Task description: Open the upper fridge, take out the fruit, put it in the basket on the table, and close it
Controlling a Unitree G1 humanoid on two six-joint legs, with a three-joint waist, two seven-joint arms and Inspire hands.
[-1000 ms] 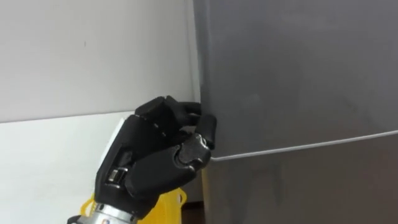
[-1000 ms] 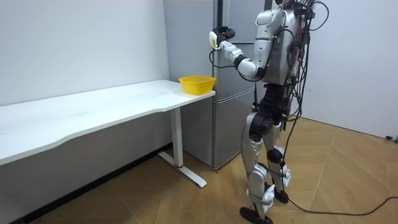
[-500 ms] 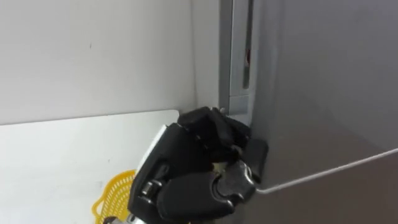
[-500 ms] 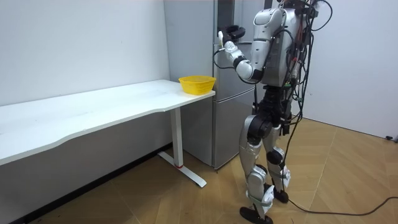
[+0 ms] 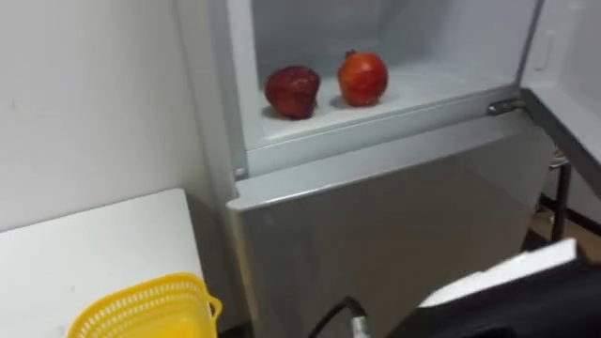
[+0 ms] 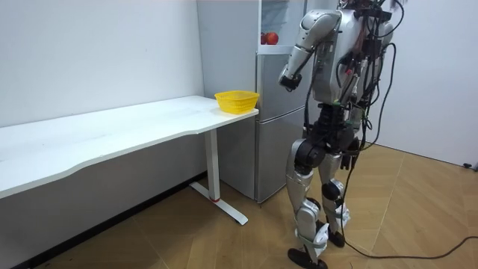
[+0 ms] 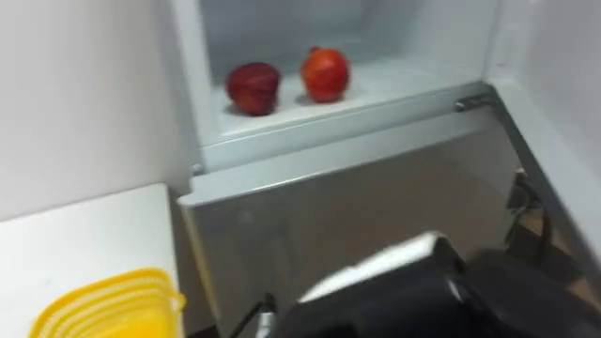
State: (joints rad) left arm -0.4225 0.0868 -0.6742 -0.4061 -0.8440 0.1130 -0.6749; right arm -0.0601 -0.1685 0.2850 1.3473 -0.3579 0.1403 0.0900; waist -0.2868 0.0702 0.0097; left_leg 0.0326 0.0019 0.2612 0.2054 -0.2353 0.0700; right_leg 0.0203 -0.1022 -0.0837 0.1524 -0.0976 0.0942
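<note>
- We see the grey fridge point(image 5: 376, 216) ahead of us. Its upper compartment is open from 11 to 1 o'clock in the eye views, and the lower door is closed beneath it.
- The upper door point(image 5: 573, 56) stands wide open at 2 o'clock, with its pale inner side towards us.
- The white table point(image 5: 94, 244) lies at 8 o'clock, with its end just beside the fridge's side.
- In the room view the robot stands upright in front of the fridge, just beyond the table's end.
- The yellow basket point(image 5: 141, 310) sits on the table's end at 7 o'clock, near the fridge.
- The left hand point(image 6: 286, 81) hangs at chest height in front of the lower door, at 12 o'clock from the robot's knees. We cannot tell how its fingers are set.
- The pomegranate point(image 5: 362, 77) rests on the upper compartment's white floor at 12 o'clock, with its crown pointing up.
- The dark red fruit point(image 5: 292, 91) lies on the same floor at 9 o'clock from the pomegranate, near it but not touching.
</note>
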